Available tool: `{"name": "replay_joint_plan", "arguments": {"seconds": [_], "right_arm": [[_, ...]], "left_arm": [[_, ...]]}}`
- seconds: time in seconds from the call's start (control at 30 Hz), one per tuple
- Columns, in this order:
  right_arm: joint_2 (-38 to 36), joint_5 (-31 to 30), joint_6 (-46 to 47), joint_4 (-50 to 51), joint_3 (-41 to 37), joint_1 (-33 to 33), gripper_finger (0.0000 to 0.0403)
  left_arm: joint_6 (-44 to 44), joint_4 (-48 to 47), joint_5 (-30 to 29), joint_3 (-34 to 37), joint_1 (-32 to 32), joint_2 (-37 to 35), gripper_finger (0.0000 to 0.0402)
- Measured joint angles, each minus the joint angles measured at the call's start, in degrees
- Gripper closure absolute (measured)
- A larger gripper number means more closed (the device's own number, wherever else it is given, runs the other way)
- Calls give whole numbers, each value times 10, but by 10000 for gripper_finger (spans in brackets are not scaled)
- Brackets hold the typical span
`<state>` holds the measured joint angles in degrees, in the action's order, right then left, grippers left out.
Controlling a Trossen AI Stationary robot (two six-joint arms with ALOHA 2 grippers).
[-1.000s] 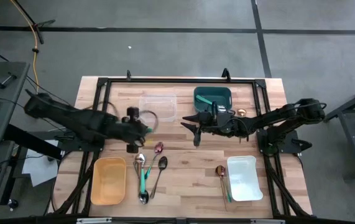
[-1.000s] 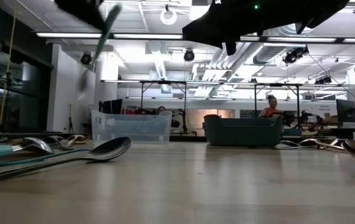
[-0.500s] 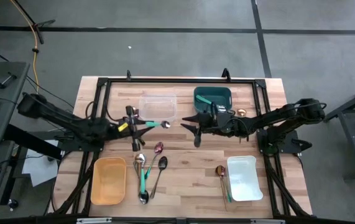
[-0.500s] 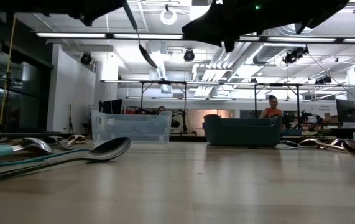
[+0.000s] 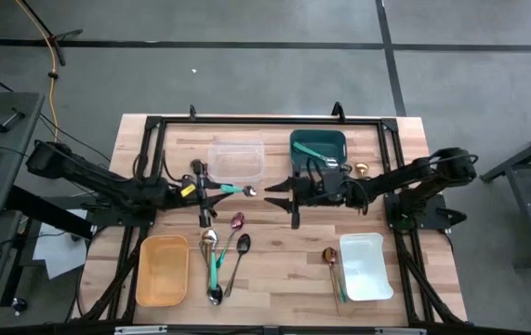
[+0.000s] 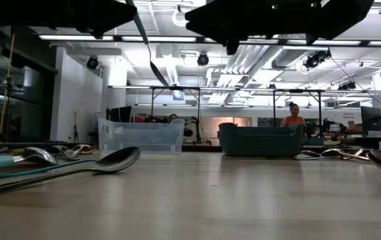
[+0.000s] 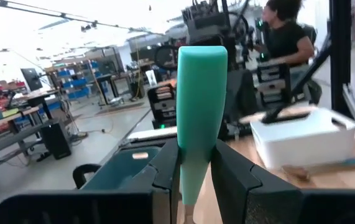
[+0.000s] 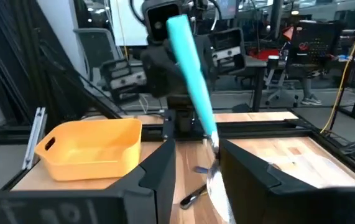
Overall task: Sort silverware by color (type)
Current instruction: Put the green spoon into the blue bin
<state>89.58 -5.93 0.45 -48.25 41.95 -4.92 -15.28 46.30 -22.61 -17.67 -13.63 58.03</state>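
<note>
teal-handled spoon (image 5: 236, 189) | tilted steeply down, bowl toward right gripper (image 5: 281, 190) (spread) | left gripper (image 5: 211, 188) pinches handle

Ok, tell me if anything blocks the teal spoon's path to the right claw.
Nothing visible does. The left claw holds the teal spoon out in the air, and the right claw faces its tip across an open gap.

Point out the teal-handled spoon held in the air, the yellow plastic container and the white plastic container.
teal-handled spoon with silver head (image 5: 234, 190), high view, on its handle.
yellow rectangular plastic container (image 5: 163, 271), high view, on its floor.
white rectangular plastic container (image 5: 365, 267), high view, on its floor.
</note>
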Motion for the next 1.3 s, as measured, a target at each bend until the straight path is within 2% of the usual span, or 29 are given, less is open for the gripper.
{"name": "replay_joint_plan", "arguments": {"seconds": [0.23, 0.33, 0.43, 0.53, 0.7, 1.0, 1.3], "right_arm": [[41, -22, 19, -12, 26, 8, 196], [59, -25, -18, 33, 62, 8, 161], [79, -36, -57, 104, 104, 8, 146], [93, -46, -65, 158, 143, 8, 144], [124, -46, -65, 173, 182, 8, 144], [131, -35, -45, 178, 195, 8, 146], [131, -6, -21, 167, 195, 8, 210]], "left_arm": [[2, 4, 1, -13, 22, 13, 343], [26, -2, 11, -13, 25, 13, 343], [28, -1, 30, -13, 25, 14, 343], [32, -1, 36, -13, 25, 14, 343], [43, -6, 71, -13, 25, 16, 343], [46, -15, 71, -13, 25, 16, 343], [54, -14, 71, -13, 37, 28, 343]]}}
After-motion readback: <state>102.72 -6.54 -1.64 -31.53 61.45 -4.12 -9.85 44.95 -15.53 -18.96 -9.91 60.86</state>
